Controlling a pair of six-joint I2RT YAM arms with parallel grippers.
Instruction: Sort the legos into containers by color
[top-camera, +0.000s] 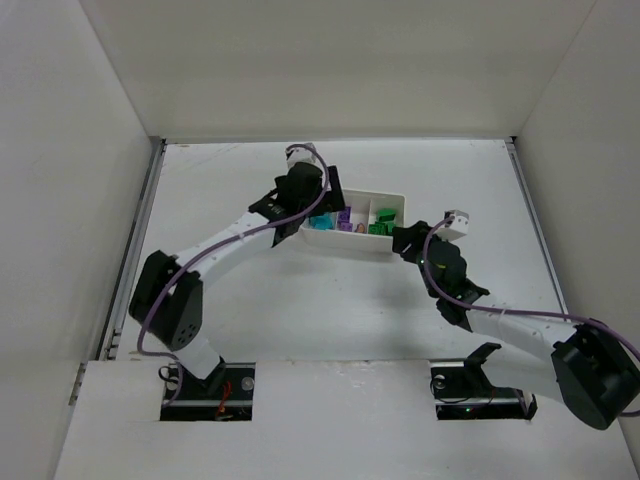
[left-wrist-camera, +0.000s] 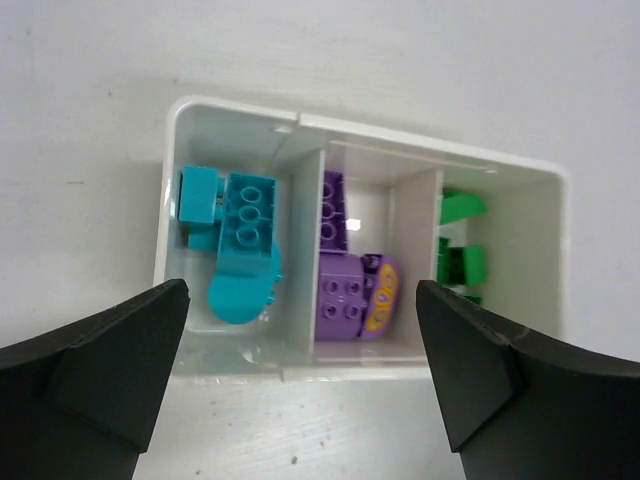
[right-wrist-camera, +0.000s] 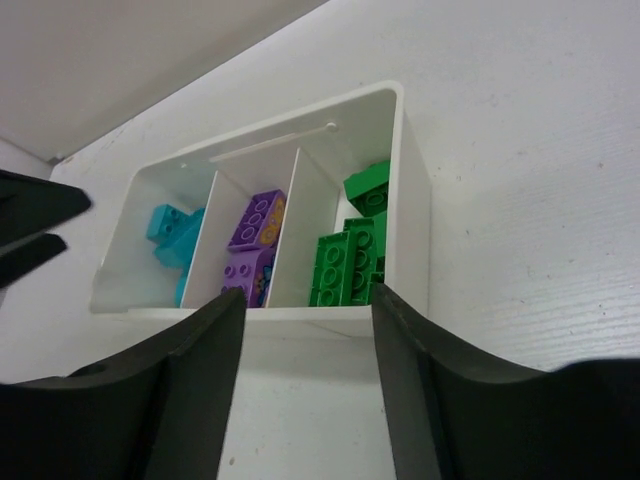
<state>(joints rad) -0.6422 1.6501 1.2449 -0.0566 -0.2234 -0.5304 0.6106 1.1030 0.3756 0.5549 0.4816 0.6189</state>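
The white tray stands mid-table, its three containers side by side. Teal legos lie in the left one, purple legos in the middle, green legos in the right. My left gripper hangs over the tray's near wall, open wide with nothing between its fingers. In the top view it sits at the tray's left end. My right gripper is open and empty, just short of the tray's wall, facing the green legos. It is at the tray's right corner.
White enclosure walls stand on the left, the back and the right of the table. A metal rail runs along the left edge. Both arm bases sit at the near edge. The left gripper's fingers show at the left of the right wrist view.
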